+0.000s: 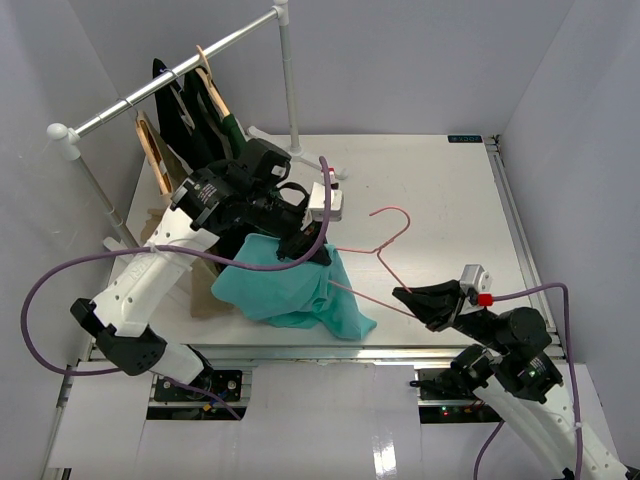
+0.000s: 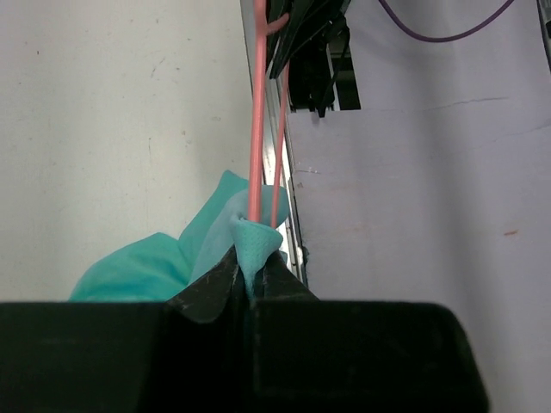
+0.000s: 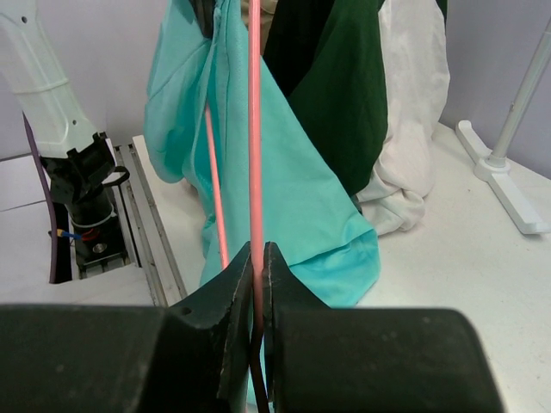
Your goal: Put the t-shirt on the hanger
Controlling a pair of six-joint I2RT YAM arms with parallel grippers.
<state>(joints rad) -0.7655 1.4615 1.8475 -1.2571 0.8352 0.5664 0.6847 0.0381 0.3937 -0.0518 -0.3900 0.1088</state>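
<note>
Dark green garment and pale cloth just behind t-shirt and hanger

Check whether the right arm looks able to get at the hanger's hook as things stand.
Probably not yet. The hook shows over the table with nothing around it, but the right arm's fingers are shut on the hanger lower down its wire, so they would have to let go first.
</note>
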